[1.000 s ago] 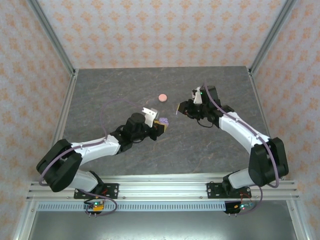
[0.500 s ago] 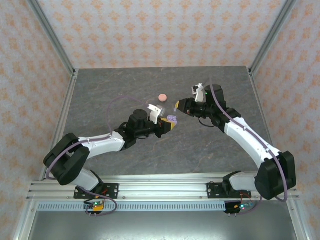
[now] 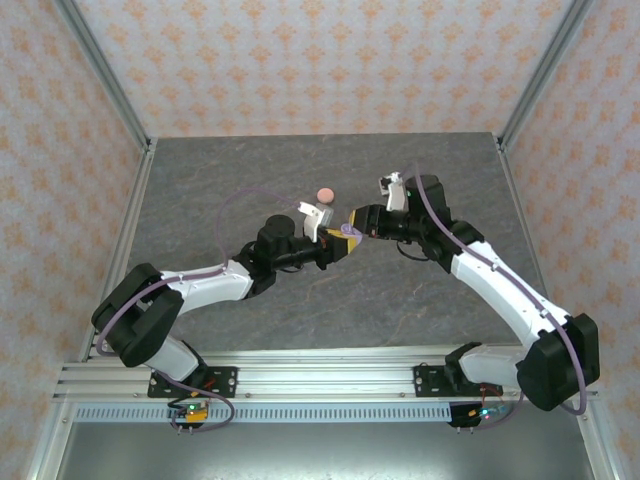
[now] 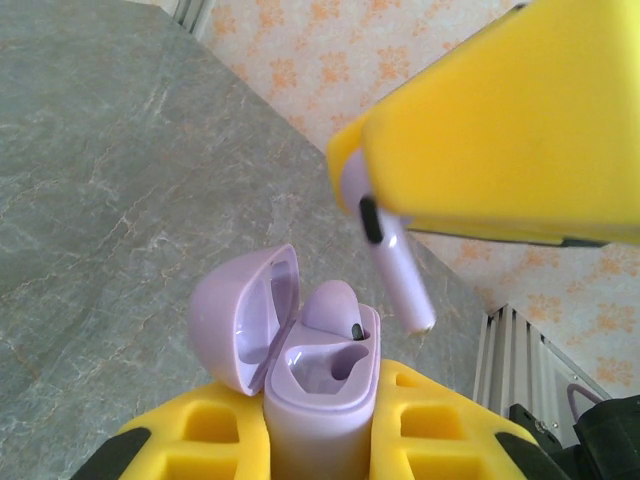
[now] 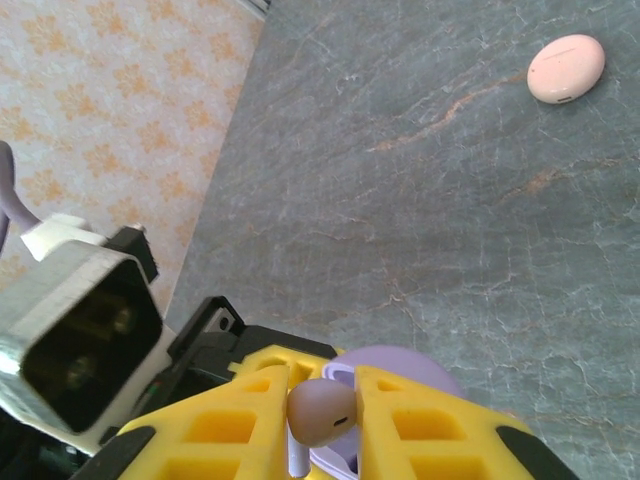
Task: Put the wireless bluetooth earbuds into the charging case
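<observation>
Above mid-table, the left gripper (image 4: pixel 320 445) clamps its yellow pads on a lilac charging case (image 4: pixel 312 400), which stands upright with its lid (image 4: pixel 240 318) hinged open to one side. A seated earbud (image 4: pixel 330 303), glossy lilac with a small dark spot, fills one socket; the socket beside it is open. Just over the case and apart from it, the right gripper (image 5: pixel 322 412) pinches a held earbud (image 4: pixel 397 268) by its bulb, its smooth lilac stem tilted down toward the case. Farther back on the grey table (image 5: pixel 450 220) lies a closed pink case (image 5: pixel 566 68); a faint mark on its edge is too small to read.
</observation>
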### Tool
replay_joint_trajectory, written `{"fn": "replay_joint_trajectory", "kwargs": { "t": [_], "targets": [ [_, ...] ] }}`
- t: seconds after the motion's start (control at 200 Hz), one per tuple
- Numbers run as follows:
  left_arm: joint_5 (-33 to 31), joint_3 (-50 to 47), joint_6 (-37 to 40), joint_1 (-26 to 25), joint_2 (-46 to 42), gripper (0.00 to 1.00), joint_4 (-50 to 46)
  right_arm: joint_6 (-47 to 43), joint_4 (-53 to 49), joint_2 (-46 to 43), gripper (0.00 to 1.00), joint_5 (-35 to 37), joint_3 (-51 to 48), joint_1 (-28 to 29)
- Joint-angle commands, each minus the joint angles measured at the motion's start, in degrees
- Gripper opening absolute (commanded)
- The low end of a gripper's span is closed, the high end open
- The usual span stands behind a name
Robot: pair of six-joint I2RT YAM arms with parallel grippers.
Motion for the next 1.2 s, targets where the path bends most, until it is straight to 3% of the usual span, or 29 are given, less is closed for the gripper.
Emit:
{"fn": "replay_joint_trajectory", "kwargs": {
  "t": [0.0, 1.191],
  "targets": [
    [1.5, 1.6, -0.9, 0.4, -0.8, 0.06, 3.8, -2.4, -1.9, -1.6, 0.22, 3.2, 1.9, 0.5],
    [1.0, 1.5, -2.8, 0.5, -1.1, 0.07, 4.4, -3.7, -2.9, 0.2, 0.23, 5.6, 1.3, 1.8]
  ]
}}
